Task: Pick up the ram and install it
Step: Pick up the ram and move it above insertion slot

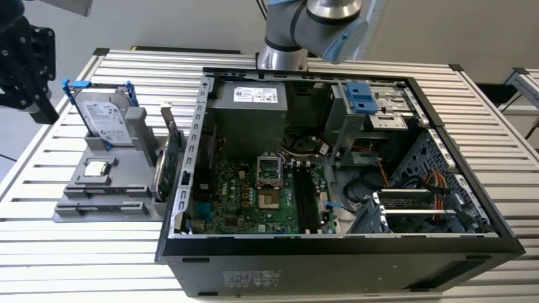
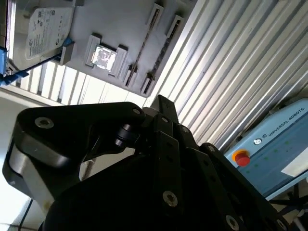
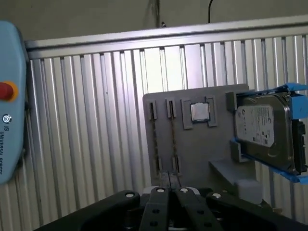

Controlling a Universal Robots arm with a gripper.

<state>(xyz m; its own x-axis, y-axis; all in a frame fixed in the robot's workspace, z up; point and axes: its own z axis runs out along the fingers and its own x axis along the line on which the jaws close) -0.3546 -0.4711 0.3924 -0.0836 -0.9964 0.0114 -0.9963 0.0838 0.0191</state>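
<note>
Ribbed metal table (image 3: 86, 120), grey holder (image 3: 197, 149), slim ram (image 3: 172, 139), black hand (image 3: 168, 189) closed.

Plainly a robotics lab or test workshop, judging by the bench: a slatted aluminium table (image 1: 76, 252) of industrial profile, bearing an open desktop computer case (image 1: 337, 268) with motherboard (image 1: 244, 202), cabling and drive cages laid bare. Just beside the case, on the exterior view's left, a grey fixture block (image 1: 101, 211) presenting loose parts in slots and holders, among them a hard drive (image 1: 108, 120) in a blue frame and a processor chip (image 1: 98, 168). Behind the case, rising at the table's far edge, an industrial robot arm (image 1: 324, 22). Beyond the table's edge in the second wrist view, a pale blue teach pendant (image 2: 274, 144) with a red stop button (image 2: 241, 157). Behind everything, a plain grey wall (image 1: 168, 25).
</note>
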